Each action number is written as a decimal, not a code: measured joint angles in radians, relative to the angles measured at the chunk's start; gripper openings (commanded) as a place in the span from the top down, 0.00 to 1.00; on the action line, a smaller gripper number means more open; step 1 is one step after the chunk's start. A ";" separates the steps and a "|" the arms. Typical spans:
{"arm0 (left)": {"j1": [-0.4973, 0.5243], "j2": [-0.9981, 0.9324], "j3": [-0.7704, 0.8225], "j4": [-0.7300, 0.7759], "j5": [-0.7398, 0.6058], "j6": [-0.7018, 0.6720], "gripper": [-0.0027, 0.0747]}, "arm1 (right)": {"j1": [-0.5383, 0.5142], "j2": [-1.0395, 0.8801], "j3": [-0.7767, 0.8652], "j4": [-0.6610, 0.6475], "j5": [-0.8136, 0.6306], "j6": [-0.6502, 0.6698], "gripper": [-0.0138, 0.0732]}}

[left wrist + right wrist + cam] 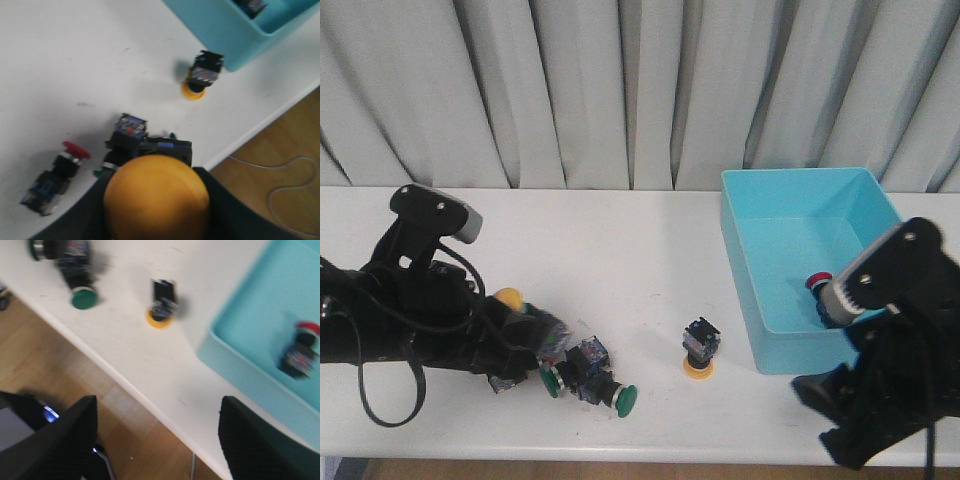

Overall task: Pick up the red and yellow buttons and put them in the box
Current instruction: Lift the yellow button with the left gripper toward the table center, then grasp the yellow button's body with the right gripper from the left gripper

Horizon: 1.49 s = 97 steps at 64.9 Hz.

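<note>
The black left arm is held well above the white tabletop (640, 240), reaching toward the cluster of switches at its near left; the left gripper (515, 335) is clenched on a yellow mushroom-capped push-button switch (156, 200), whose round cap fills the near part of the left wrist view between the dark fingers (85, 220); in the front view that cap shows just above the gripper (508, 298). The black right arm is drawn back past the table's near right corner, in front of the box; the right gripper (157, 440) hangs out over the wooden floor (60, 365) beyond the table edge, its two fingers (67, 440) spread wide and holding nothing.

The large turquoise-blue rectangular plastic box (745, 270) stands at the far right of the table; one red-capped switch on a black body (817, 283) lies inside it, near its front wall. On the open table between the arms stands one yellow-capped switch (700, 348), cap down and black body up, just left of the box. Below the left gripper lie two green-capped switches (605, 388) touching one another; the left wrist view also shows one red-capped switch (52, 177) lying on its side near them. Counted so: two yellow, two red, two green; pale pleated curtains (620, 90) hang behind the table.
</note>
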<state>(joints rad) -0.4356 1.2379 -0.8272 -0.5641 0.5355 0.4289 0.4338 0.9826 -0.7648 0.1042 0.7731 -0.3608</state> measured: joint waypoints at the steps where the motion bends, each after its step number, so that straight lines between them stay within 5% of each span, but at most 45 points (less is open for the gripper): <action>1: 0.000 0.000 0.000 -0.051 -0.001 0.028 0.80 | 0.000 0.007 0.000 0.019 -0.005 -0.024 0.24; 15: 0.000 0.000 0.000 -0.523 0.026 0.399 0.80 | 0.006 0.147 -0.023 0.266 -0.033 -0.330 0.25; 27: 0.000 0.000 0.000 -0.747 0.085 0.534 0.80 | 0.103 0.229 -0.082 0.293 -0.104 -0.458 0.25; 50: 0.000 0.000 0.000 -0.798 0.129 0.545 0.80 | 0.327 0.241 -0.088 0.293 -0.458 -0.597 0.27; 64: 0.000 0.000 0.000 -0.813 0.134 0.543 0.80 | 0.358 0.241 -0.088 0.293 -0.477 -0.649 0.32; 86: 0.000 0.000 0.000 -0.817 0.137 0.542 0.80 | 0.358 0.241 -0.088 0.293 -0.484 -0.650 0.60; 97: 0.001 0.000 0.000 -0.817 0.152 0.542 0.76 | 0.358 0.241 -0.088 0.293 -0.484 -0.651 0.62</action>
<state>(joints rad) -0.4348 1.2379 -0.8272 -1.3815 0.6877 0.9711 0.7916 1.2236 -0.8523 0.3972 0.2893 -1.0121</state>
